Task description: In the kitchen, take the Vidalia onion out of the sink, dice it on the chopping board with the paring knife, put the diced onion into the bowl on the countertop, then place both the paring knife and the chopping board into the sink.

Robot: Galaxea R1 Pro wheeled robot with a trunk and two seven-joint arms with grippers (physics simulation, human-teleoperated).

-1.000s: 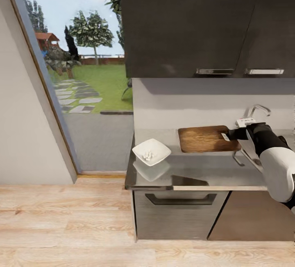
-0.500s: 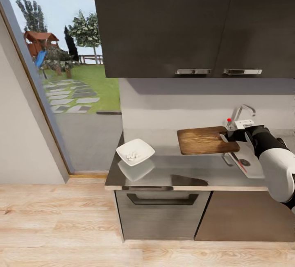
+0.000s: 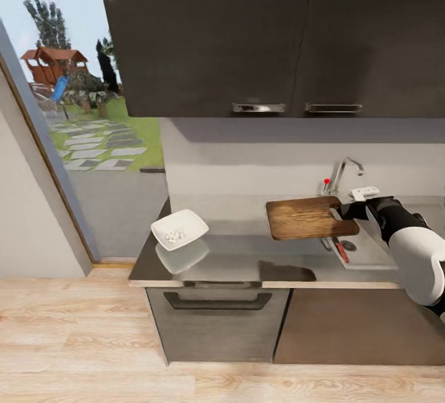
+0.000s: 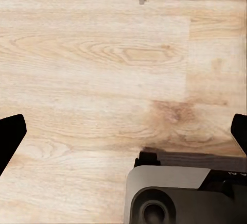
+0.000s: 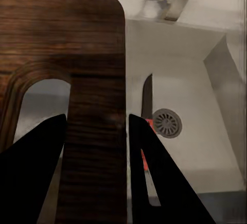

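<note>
**Carrying the board to the sink**

Holding the rectangular brown wooden chopping board [image 3: 309, 218] by its handle end, the right gripper [image 3: 347, 210] keeps it lifted above the glossy grey countertop [image 3: 247, 254], just beside the stainless-steel sink [image 3: 371, 253]. In the right wrist view the two dark fingers [image 5: 38, 167] close on the strip of wood next to the handle slot, so the grip looks firm. The short paring knife with the red handle [image 3: 339, 250] lies already in the basin, near the drain [image 5: 166, 122]. The shallow white squarish bowl [image 3: 180, 229] stands well apart on the counter and contains tiny whitish onion dice [image 3: 175, 235].

The left gripper [image 4: 123, 131] hangs over the pale wood floor [image 4: 103, 64], its fingers wide apart and holding nothing.

I judge this to be the last step: only the board remains outside. The next move calls for bringing the board over the basin and lowering it, perhaps tilted, because the board seems wide against the basin and the knife lies below. The chrome tap with the red knob [image 3: 339, 174] stands close and could be hit.
</note>
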